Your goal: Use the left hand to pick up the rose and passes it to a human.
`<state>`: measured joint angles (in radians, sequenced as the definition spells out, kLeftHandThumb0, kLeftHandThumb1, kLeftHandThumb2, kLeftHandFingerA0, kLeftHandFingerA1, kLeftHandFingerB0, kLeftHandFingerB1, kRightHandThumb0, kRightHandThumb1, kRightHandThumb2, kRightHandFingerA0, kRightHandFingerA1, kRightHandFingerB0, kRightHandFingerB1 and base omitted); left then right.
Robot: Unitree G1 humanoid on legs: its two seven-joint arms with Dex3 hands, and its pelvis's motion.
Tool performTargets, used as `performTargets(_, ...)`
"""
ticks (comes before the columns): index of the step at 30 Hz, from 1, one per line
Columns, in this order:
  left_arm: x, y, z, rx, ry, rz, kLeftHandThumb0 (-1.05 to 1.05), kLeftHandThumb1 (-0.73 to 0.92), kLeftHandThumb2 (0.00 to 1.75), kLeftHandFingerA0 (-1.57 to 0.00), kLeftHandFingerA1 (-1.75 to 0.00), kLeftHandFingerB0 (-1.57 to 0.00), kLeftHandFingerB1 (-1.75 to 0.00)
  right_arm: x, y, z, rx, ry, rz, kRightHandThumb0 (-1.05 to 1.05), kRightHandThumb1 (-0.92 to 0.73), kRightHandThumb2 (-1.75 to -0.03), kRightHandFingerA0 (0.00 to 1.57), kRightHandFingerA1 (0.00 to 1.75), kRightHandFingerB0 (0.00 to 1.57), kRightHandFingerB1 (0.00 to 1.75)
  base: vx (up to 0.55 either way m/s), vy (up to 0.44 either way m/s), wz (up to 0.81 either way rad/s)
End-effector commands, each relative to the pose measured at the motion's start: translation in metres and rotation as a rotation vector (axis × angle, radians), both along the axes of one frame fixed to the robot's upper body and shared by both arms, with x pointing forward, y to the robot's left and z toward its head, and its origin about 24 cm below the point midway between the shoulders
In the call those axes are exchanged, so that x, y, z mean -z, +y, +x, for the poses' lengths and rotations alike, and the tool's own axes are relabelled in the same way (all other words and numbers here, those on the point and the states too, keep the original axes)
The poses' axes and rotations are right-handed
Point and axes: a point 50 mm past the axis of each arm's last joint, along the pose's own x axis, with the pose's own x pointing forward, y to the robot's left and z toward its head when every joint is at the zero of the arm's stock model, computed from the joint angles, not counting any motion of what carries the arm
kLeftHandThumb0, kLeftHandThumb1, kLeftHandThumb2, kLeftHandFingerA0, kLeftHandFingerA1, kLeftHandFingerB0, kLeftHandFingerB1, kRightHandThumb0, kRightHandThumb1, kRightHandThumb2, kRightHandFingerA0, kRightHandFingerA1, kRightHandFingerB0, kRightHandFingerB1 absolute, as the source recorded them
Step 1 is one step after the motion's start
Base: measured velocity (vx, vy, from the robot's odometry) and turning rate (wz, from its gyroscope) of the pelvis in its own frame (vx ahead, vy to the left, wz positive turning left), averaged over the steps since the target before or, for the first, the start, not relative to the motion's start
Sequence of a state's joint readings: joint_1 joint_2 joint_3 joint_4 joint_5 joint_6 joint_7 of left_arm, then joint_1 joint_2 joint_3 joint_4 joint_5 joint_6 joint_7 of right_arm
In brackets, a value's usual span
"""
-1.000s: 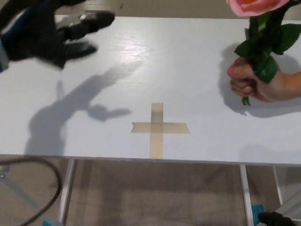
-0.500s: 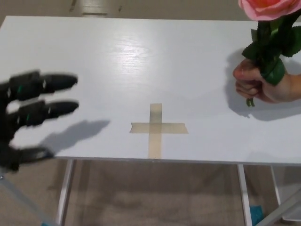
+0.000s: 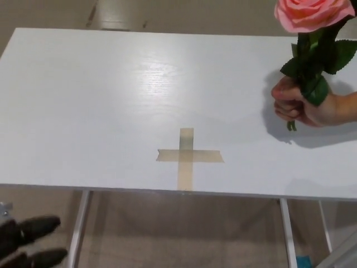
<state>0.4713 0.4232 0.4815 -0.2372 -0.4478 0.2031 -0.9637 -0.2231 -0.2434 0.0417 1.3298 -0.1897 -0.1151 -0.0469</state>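
A pink rose with green leaves and stem is held upright by a person's hand at the right edge of the white table. My left hand shows only at the bottom left corner, below the table's front edge, with its black fingers spread apart and holding nothing. It is far from the rose. My right hand does not show.
A cross of tan tape is stuck near the table's front edge at the middle. White table legs and a brown floor show below the table.
My left hand has dropped from above the table's left side to below its front edge. The person's hand still holds the rose at the right. The camera view shifted slightly.
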Motion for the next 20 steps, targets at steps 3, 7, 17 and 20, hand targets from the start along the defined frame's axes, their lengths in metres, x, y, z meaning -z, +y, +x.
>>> performTargets(3,0.11,0.022,-0.016,-0.491,0.38,0.231,-0.22,0.26,0.84,-0.13,-0.52,-0.13,-0.5,0.013,0.006,-0.029,0.0,0.071,-0.006,-0.39,-0.61,-0.81,0.63,0.56,0.46,0.49,0.0,0.0,0.0)
performTargets(7,0.15,0.027,-0.002,-0.707,0.598,0.258,-0.5,0.38,0.65,-0.33,-0.42,-0.28,-0.39,0.017,0.008,-0.042,0.015,0.09,-0.001,-0.31,-0.71,-0.61,0.7,0.45,0.5,0.38,0.0,0.0,0.0)
performTargets(17,0.188,0.024,-0.042,-0.646,0.812,0.655,-0.65,0.46,0.76,-0.31,-0.44,-0.21,-0.4,0.021,0.004,-0.059,0.041,0.108,0.008,-0.31,-0.71,-0.62,0.72,0.46,0.5,0.38,0.0,0.0,0.0)
performTargets(20,0.187,0.029,-0.051,-0.518,0.783,0.773,-0.77,0.53,0.84,-0.28,-0.44,-0.15,-0.38,0.02,-0.001,-0.063,0.043,0.11,-0.003,-0.31,-0.7,-0.61,0.73,0.46,0.49,0.38,0.0,0.0,0.0)
